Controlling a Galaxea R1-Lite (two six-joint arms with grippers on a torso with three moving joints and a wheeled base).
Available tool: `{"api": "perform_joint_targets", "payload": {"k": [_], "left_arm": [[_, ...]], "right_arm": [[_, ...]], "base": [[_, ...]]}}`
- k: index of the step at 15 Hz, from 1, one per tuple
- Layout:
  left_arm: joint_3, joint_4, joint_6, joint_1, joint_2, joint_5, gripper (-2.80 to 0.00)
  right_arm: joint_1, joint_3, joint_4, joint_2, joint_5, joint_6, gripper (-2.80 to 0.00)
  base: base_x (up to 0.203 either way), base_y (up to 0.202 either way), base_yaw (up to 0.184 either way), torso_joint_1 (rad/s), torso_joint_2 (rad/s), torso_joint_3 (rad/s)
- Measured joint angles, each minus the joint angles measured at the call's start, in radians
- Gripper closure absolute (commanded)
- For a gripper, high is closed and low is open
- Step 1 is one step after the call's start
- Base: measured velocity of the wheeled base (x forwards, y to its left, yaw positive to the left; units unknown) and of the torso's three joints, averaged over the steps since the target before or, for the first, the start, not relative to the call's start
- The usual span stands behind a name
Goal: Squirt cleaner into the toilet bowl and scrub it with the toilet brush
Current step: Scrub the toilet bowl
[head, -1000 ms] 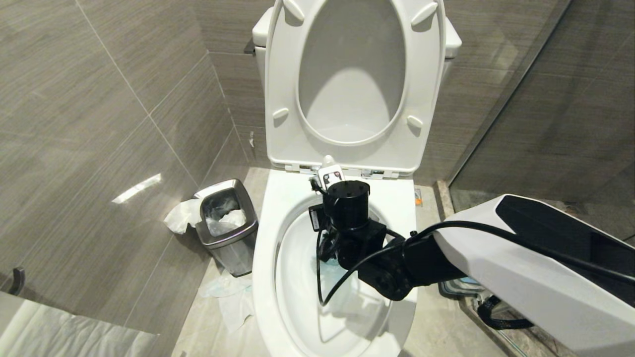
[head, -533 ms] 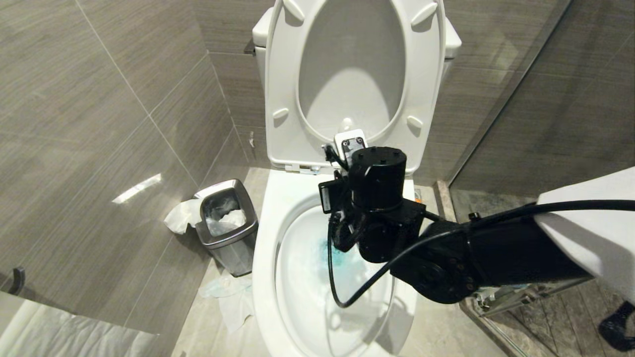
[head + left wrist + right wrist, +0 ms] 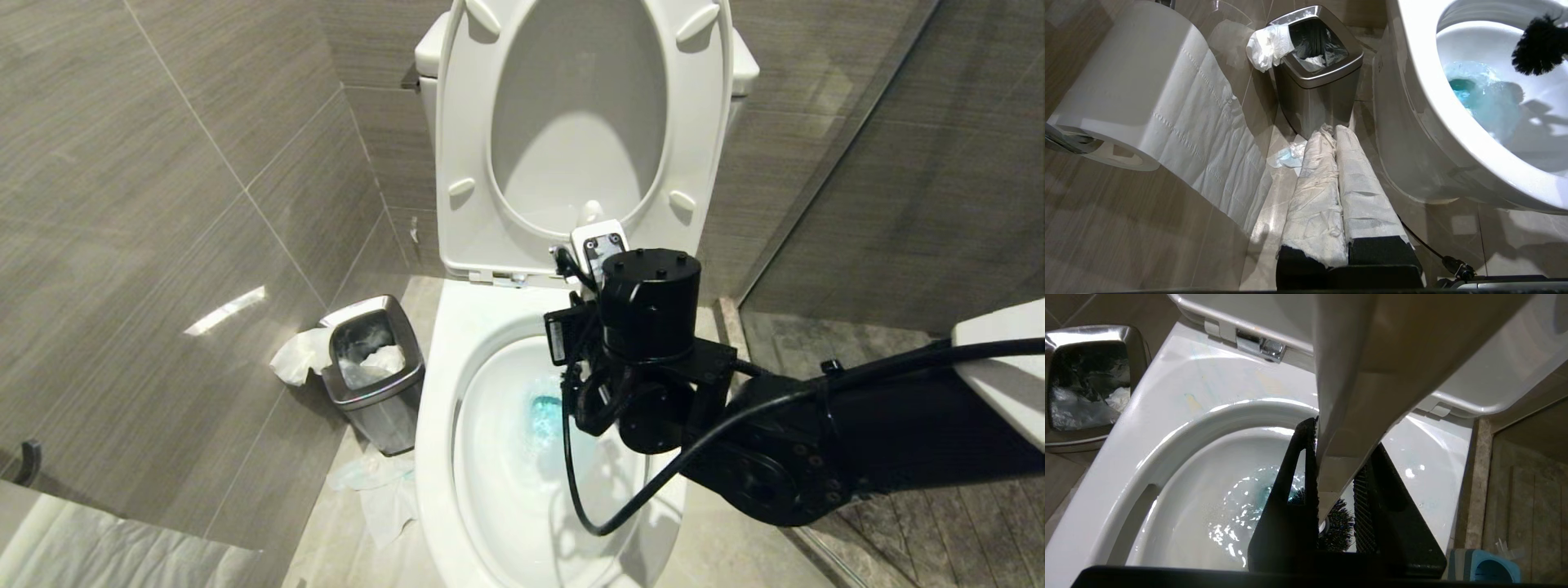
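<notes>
The toilet brush (image 3: 1337, 428) is clamped by the right gripper (image 3: 1336, 473); beneath it, bristles are held above blue water inside the toilet bowl (image 3: 1167, 457).

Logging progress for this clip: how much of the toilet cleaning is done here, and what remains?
Cleaner looks already in: blue liquid tints the water in the toilet bowl. In hand: the right gripper is shut on the toilet brush, its black head raised above the water. Scrubbing seems under way; how much remains can't be judged. The left gripper, shut, is parked beside the bowl.
</notes>
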Motion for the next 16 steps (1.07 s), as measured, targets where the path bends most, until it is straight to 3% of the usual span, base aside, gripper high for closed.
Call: {"api": "perform_joint_targets", "payload": {"k": [10,16], "left_arm": [[0.0,0.0,0.0,0.0,0.0,0.0,0.0],[0.0,0.0,0.0,0.0,0.0,0.0,0.0]], "right_arm": [[-0.044,-0.171,0.005,0.164,-0.002,0.009,0.0],[-0.055,-0.358,0.068,0.263,0.0,0.008,0.0]], "base": [[0.0,0.0,0.0,0.0,0.0,0.0],[0.0,0.0,0.0,0.0,0.0,0.0]]}}
